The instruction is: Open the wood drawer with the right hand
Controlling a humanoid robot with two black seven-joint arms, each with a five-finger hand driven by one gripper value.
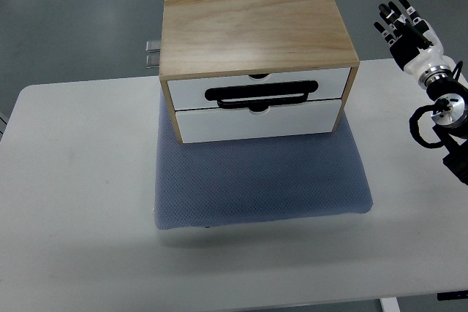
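Pale wood drawer box point(256, 31) sits on a grey mat point(263, 180) mid-bench, both drawers closed.
Right hand point(406, 31) hovers well apart at the far right, fingers loosely extended, holding nothing; the rigid black handle point(261, 94) on the upper drawer point(259, 87) looks the best hold, though the light box may slide.

No readable text

You are looking at no legible writing anywhere; the fingertips of the right hand point(404, 25) are showing too small to tell whether they carry any print.
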